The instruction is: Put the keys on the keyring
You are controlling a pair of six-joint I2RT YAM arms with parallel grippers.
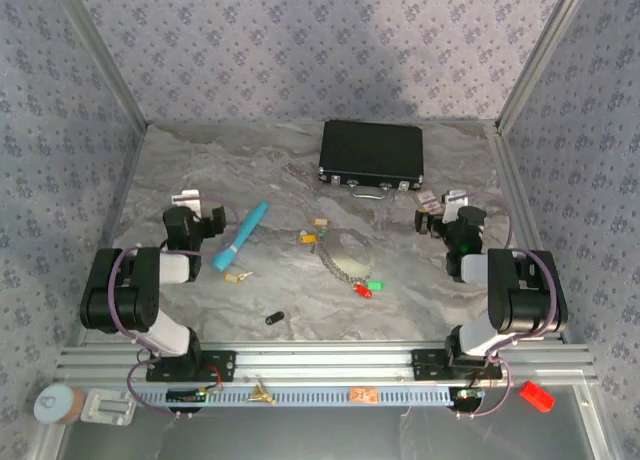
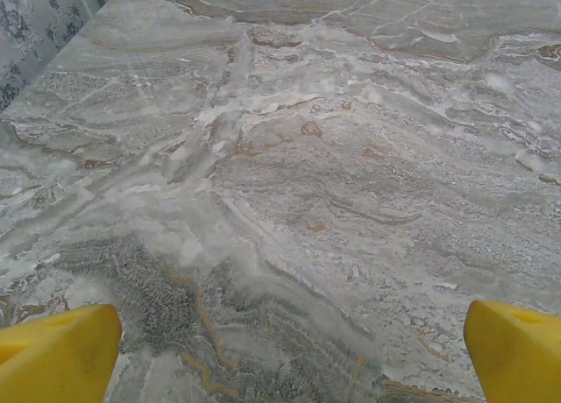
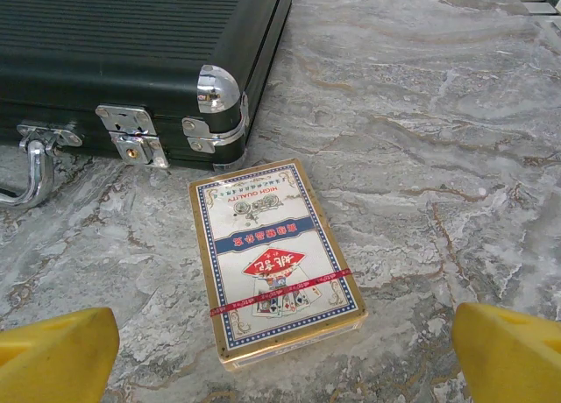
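The near rail (image 1: 330, 362) is backed by 2 arms. The left gripper (image 1: 197, 208) and right gripper (image 1: 445, 208) are both spread wide, with nothing grasped. The keys (image 1: 312, 237) are scattered mid-table: 2 just beside the keyring (image 1: 345, 252), 1 apart near a teal tube (image 1: 242, 235). No key is seen threaded, so the task is judged barely begun. A first pick is called for next: a careful descent onto 1 tiny flat key, the ring probably steadied by the other arm.
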